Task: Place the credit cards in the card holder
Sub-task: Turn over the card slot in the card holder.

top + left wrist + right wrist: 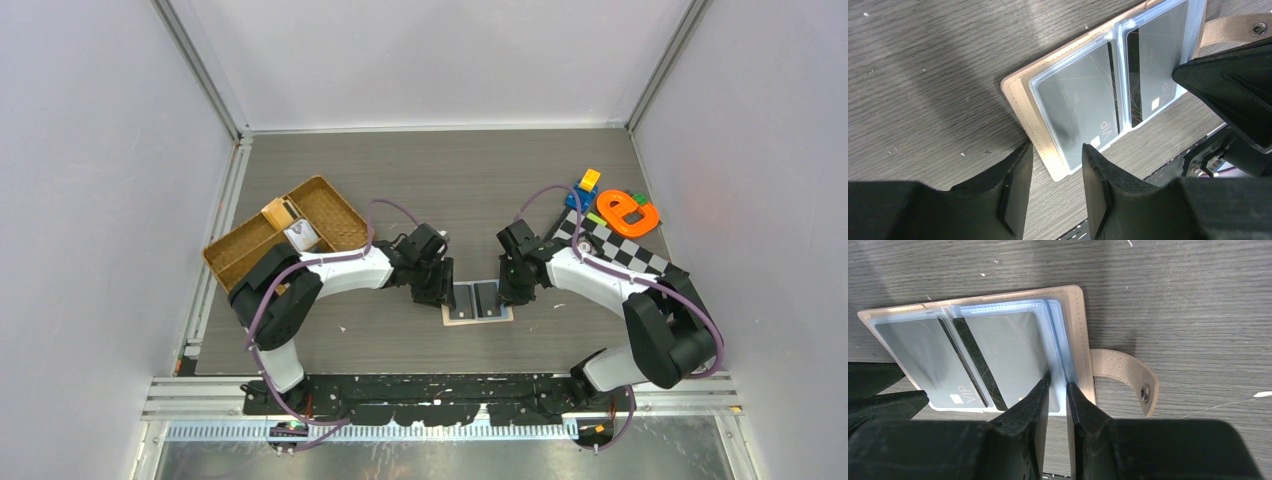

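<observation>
Card holder (1037,125): lies open and flat on the counter (420,170), in the middle near the arms, between their two tips.
Cards (1078,105): two grey ones, each with a dark band and "VIP" print. They sit side by side, each inside a clear sleeve.
Cover: peach-beige and leather-like, with a stitched border and rounded corners. It looks soft and bendy.
Sleeves (998,310): thin, glossy, clear plastic leaves, probably floppy, slippery and easy to crease.
Snap tab (1126,374): a rounded strap with a small metal stud, lying flat beside the right cover edge.
Left jaws: spread, straddling the outer edge of the left cover without closing on it.
Right jaws: nearly together, pinching the outer edge of the sleeves at the right cover.
Handling: the whole thing looks light and likely to slide on the wood-grain top. The cards are stiff and thin, so hard to lift when lying flat.
Best hold: the cover edge or the tab, rather than the slick sleeves.
Progress: filling looks done or nearly so.
</observation>
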Robot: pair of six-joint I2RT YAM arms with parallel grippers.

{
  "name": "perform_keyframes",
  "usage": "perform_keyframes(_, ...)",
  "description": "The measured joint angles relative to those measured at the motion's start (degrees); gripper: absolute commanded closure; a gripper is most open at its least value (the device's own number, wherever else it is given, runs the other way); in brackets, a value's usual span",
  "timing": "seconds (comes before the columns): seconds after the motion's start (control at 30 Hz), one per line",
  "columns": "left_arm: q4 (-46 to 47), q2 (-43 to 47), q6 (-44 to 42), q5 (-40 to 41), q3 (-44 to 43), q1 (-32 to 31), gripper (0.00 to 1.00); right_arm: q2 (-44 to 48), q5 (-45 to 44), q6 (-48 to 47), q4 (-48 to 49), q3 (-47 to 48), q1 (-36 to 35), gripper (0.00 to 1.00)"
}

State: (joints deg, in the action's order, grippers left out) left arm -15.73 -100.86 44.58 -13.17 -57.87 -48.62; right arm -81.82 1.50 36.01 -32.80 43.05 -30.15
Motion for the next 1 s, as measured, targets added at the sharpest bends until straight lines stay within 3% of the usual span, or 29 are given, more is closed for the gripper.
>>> perform_keyframes(1.0,1.05,0.00,0.28,-0.57,0.70,0.35,0.62,-0.70,-0.76,-1.88,-0.50,0.48,-0.33,0.71)
